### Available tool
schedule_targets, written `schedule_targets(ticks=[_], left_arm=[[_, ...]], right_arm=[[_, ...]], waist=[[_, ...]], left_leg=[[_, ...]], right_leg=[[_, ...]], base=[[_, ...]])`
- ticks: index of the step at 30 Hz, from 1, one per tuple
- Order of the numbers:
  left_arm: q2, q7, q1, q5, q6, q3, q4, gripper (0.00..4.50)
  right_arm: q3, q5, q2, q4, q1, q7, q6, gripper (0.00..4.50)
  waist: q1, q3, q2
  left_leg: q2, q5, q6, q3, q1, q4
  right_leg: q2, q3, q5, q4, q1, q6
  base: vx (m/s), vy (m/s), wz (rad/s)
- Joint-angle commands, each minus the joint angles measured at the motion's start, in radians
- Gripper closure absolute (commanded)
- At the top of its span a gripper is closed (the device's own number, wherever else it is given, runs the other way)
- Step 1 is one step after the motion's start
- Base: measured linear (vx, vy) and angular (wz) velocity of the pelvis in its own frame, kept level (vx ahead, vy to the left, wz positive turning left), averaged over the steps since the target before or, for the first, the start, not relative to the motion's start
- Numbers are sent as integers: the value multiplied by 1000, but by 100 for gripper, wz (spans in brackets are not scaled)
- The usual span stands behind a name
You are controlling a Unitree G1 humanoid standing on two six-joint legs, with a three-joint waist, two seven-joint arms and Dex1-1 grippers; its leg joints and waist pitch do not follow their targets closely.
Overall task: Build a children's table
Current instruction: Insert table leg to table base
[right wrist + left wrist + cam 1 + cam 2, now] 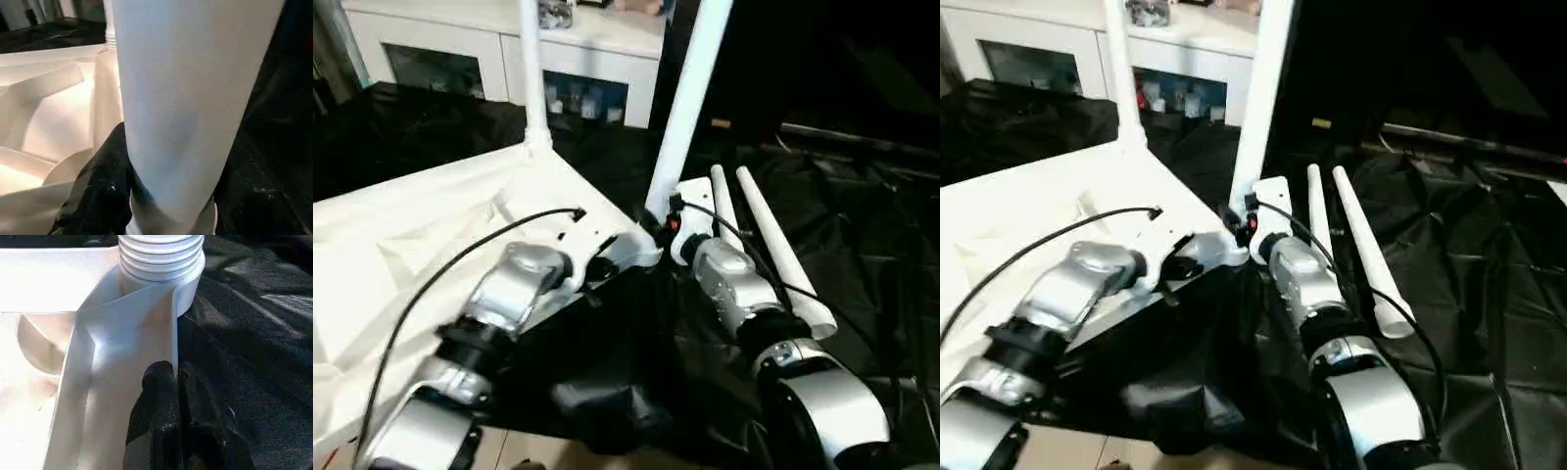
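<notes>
Left eye view: leg [690, 108], long axis near upright, pinched low by your right gripper [668, 223] over the corner socket [161, 264]; left gripper [599, 266] pinches the tabletop [411, 255] rim.

A crinkled black plastic sheet [862, 255] covers the floor, glossy in its folds and bunched into a lump [607, 406] at the near edge, where a strip of pale bare floor [524, 452] shows beyond it. At the far side stands a white cabinet [509, 49] with glass doors [578, 98], small items dimly visible behind the panes and a few indistinct objects [556, 12] resting on its top. To the right of the cabinet the background is dark, and a long grey bar [857, 139] lies across the sheet there.
</notes>
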Motion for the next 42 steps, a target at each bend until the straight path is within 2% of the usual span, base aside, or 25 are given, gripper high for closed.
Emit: schedule_targets(ticks=[1,4,11,13,14,16,18,19,20,24,25,30,31,34,35,37,39,42], left_arm=[[-35,4,-67,-9,-12,9,-54,450],[-32,8,-69,-6,-12,5,-52,450],[-19,7,-69,-8,-23,3,-52,450],[-14,2,-65,-4,-28,3,-56,450],[-11,0,-62,-1,-34,1,-59,450],[-7,-1,-58,2,-41,-1,-60,450],[-4,-3,-54,1,-42,-1,-65,450],[-3,-4,-54,1,-43,-1,-66,450],[0,-5,-51,2,-50,-2,-69,450],[8,-15,-47,1,-76,-3,-71,450],[13,-24,-44,-1,-82,-3,-74,450],[35,-67,-23,-18,-104,0,-101,450],[37,-75,-17,-29,-94,9,-108,450],[52,-95,-1,-45,-104,23,-120,450],[64,-108,4,-45,-123,20,-121,450],[77,-122,11,-47,-136,21,-123,450],[96,-157,22,-54,-177,21,-125,450],[116,-201,37,-69,-187,18,-143,450]], right_arm=[[22,-22,43,119,48,5,75,263],[19,-25,47,128,39,-4,71,263],[42,-58,44,135,22,6,65,263],[32,-53,50,133,15,31,64,263],[30,-52,51,133,12,37,62,207],[28,-53,51,133,9,42,58,193],[24,-55,50,130,4,54,58,172],[23,-56,50,129,3,59,56,159],[23,-55,48,125,1,72,51,150],[22,-50,43,110,-4,105,42,138],[21,-46,39,99,-7,126,39,110],[31,-52,18,63,-8,180,26,85],[35,-55,9,51,-7,195,27,65],[49,-61,-21,6,3,248,32,65],[53,-57,-35,-22,9,279,39,65],[65,-57,-57,-61,21,329,44,65],[91,-65,-93,-122,46,407,51,65],[118,-73,-135,-181,74,481,57,65]], waist=[[2,-50,28],[1,-48,30],[-1,-46,31],[-1,-47,31],[-1,-46,31],[-2,-46,27],[0,-49,27],[1,-53,26],[0,-49,26],[1,-51,29],[1,-52,31],[-1,-52,32],[1,-54,32],[2,-56,33],[1,-55,30],[4,-60,31],[4,-60,32],[8,-60,31]], left_leg=[[15,-311,-36,-7,7,-74],[16,-353,-39,-10,11,-75],[16,-363,-39,-11,10,-77],[16,-367,-38,-12,10,-78],[16,-366,-37,-12,10,-78],[17,-355,-34,-11,8,-78],[18,-339,-33,-10,8,-78],[18,-306,-32,-10,1,-78],[17,-295,-29,-7,1,-78],[17,-287,-25,-6,1,-77],[18,-277,-25,-6,0,-77],[19,-252,-18,-4,-2,-76],[19,-233,-15,-3,-4,-74],[19,-192,-3,-1,-7,-71],[19,-182,2,0,-6,-71],[18,-119,19,1,-11,-65],[17,-99,32,2,-12,-63],[17,-96,42,3,-11,-62]], right_leg=[[-86,60,-305,-94,34,-131],[-87,59,-371,-102,30,-117],[-88,60,-378,-104,27,-114],[-89,60,-390,-106,27,-110],[-89,60,-391,-106,26,-110],[-89,60,-388,-105,27,-109],[-91,62,-364,-104,27,-117],[-89,62,-318,-95,34,-123],[-86,62,-300,-95,31,-127],[-88,63,-295,-96,33,-130],[-87,63,-277,-94,34,-135],[-87,64,-233,-88,37,-155],[-87,64,-209,-85,40,-160],[-86,64,-144,-77,43,-180],[-84,63,-130,-77,43,-182],[-83,63,-34,-65,49,-197],[-82,62,9,-60,50,-210],[-82,62,17,-60,50,-214]], base=[[0,0,0],[0,0,0],[0,0,0],[0,0,0],[0,0,0],[0,0,0],[0,0,0],[0,0,0],[0,0,0],[0,0,0],[0,0,0],[0,0,0],[0,0,0],[0,0,0],[0,0,0],[0,0,0],[0,0,0],[0,0,0]])
